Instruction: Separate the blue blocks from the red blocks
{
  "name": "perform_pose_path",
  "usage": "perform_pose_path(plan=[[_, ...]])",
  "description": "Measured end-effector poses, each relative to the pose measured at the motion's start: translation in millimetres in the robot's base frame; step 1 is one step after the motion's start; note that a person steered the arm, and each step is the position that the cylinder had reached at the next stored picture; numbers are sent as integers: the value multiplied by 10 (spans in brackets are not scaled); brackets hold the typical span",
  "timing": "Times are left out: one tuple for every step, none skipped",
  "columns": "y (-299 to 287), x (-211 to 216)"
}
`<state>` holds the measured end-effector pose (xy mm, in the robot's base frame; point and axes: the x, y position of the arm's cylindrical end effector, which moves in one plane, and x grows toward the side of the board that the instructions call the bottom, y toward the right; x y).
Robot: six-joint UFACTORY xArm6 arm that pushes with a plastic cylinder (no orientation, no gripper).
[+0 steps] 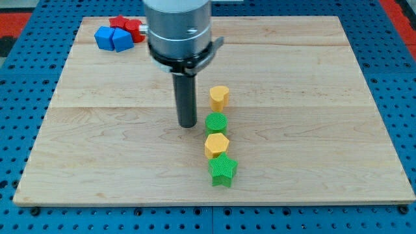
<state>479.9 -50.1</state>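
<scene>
At the frame's upper left corner, blue blocks (112, 38) and red blocks (129, 27) sit touching in one cluster on the tabletop (312, 78).

My tip (188, 125), a plain rod tool with no jaws and holding nothing, rests mid-frame just left of the green round block (216, 123), well apart from that cluster. I judge the small blocks light, rigid and quick to slide or twist; there is no grasping them, so push a flat blue face squarely, entering at the seam between colours, away from red.

1 view: high front, angled down, board (312, 71) near.
</scene>
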Motion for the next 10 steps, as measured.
perform_pose_path(plan=[[-409, -235], [-937, -996], [-1893, -1443], [-2532, -1737], [-2531, -1859], [-2423, -2013], [-2184, -2212], [-2088, -2279], [-1455, -2105], [-717, -1829]])
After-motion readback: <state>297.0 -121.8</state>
